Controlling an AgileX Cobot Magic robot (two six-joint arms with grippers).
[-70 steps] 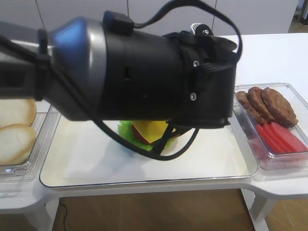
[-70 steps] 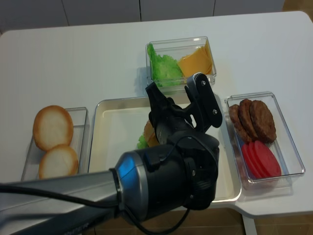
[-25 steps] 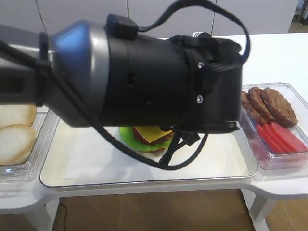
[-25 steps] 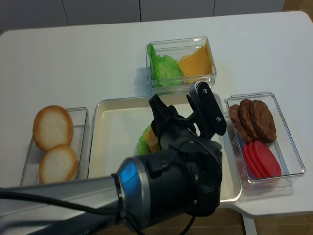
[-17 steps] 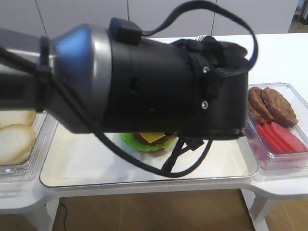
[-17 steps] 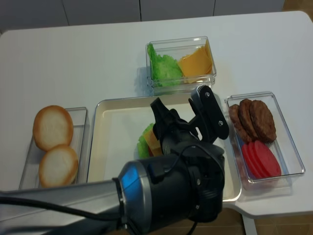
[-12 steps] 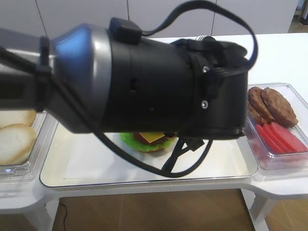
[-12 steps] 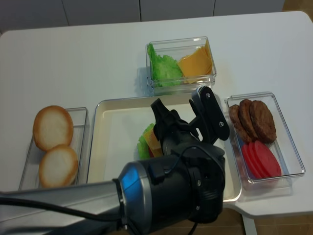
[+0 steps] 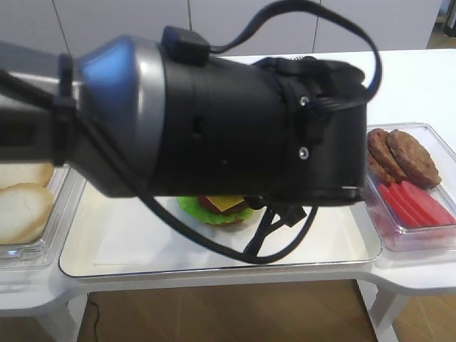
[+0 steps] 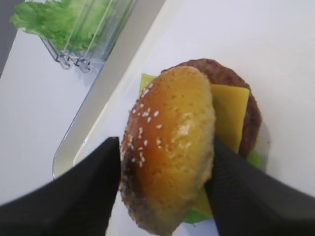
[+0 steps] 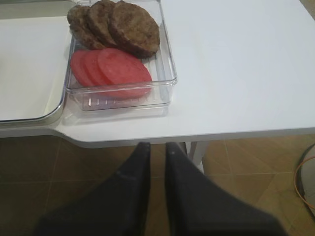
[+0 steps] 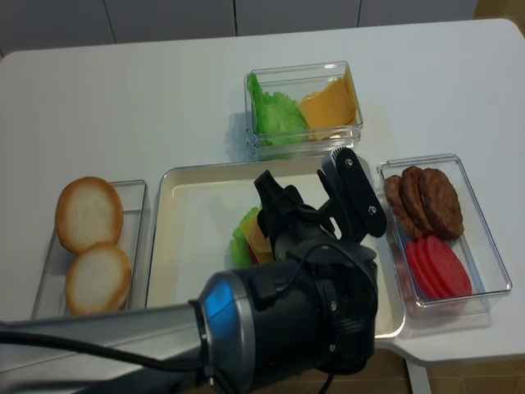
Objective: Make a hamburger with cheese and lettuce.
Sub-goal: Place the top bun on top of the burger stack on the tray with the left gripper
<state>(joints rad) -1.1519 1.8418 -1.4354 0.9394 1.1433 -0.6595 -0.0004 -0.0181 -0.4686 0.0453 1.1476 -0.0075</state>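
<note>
A sesame bun top (image 10: 170, 147) sits tilted between the 2 black fingers (image 10: 93, 187) of the left end effector (image 10: 165, 189), directly over the hamburger (image 10: 216, 128) on the cream tray (image 12: 193, 238) — whether the fingers press the bun or merely flank it cannot be told. Beneath the bun, the square yellow cheese (image 10: 230, 115) lies on the brown patty (image 10: 248, 113), with the ruffled lettuce (image 9: 191, 208) frilling out at the stack's lower edge. The left arm (image 9: 214, 121) fills most of the front view. The right end effector (image 11: 153, 162) hangs off the front edge of the white surface (image 11: 236, 64), its fingers narrowly parted and holding nothing, near a clear container (image 11: 165, 59) of 3 patties (image 11: 115, 24) and tomato slices (image 11: 110, 71). Behind the tray stands a clear box of loose lettuce (image 12: 275, 115) and cheese slices (image 12: 330, 105); 2 plain bun halves (image 12: 90, 242) rest in a container at left
</note>
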